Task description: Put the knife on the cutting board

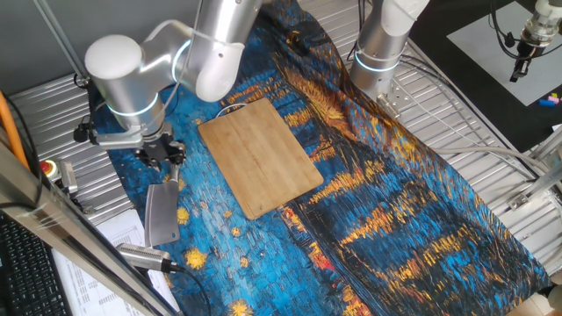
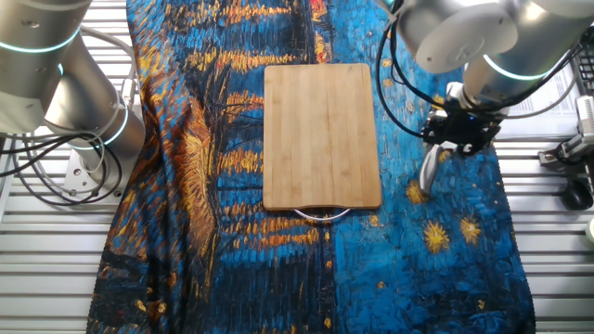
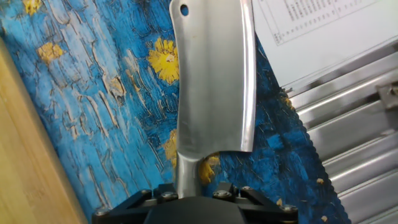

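Observation:
The knife (image 1: 161, 213), a grey metal cleaver, hangs blade-out from my gripper (image 1: 163, 158) over the blue painted cloth, left of the cutting board (image 1: 259, 158). The fingers are shut on its short steel handle. In the hand view the broad blade (image 3: 214, 81) stretches away from the gripper (image 3: 193, 190), with the handle between the fingers. The tan bamboo board's edge (image 3: 18, 162) shows at the left there. In the other fixed view the knife (image 2: 429, 172) hangs below the gripper (image 2: 459, 130), to the right of the board (image 2: 322, 134). I cannot tell whether the blade tip touches the cloth.
A silver-and-black cylindrical tool (image 1: 145, 256) lies near the cloth's front left edge. Printed papers (image 3: 311, 31) lie beyond the blade on the slatted metal table (image 3: 360, 130). A second arm's base (image 1: 378, 53) stands at the back of the cloth.

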`<state>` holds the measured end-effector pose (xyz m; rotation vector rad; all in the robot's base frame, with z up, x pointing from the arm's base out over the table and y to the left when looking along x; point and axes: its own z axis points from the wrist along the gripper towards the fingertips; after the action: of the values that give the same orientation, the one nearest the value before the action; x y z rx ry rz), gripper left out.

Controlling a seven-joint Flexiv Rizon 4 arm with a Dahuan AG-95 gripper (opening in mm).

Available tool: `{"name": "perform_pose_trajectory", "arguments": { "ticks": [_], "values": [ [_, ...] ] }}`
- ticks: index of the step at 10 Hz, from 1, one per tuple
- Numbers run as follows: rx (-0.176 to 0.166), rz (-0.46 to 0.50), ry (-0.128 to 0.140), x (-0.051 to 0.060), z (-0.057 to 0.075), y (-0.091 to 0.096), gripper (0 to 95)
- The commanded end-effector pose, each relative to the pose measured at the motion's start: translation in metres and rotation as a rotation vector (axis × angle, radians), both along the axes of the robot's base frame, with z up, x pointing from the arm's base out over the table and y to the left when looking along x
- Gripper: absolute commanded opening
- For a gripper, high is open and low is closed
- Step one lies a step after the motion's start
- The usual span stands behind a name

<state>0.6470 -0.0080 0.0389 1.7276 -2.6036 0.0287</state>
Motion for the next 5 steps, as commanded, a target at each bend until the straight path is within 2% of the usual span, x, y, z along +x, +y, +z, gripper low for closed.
{"name": "perform_pose_trajectory", "arguments": {
  "ticks": [1, 5],
  "values": [
    [-0.003, 0.0, -0.002, -0.0008, -0.0014, 0.0024, 19.0],
    [0.0, 0.007, -0.001, -0.0015, -0.0076, 0.0042, 19.0]
  ]
}}
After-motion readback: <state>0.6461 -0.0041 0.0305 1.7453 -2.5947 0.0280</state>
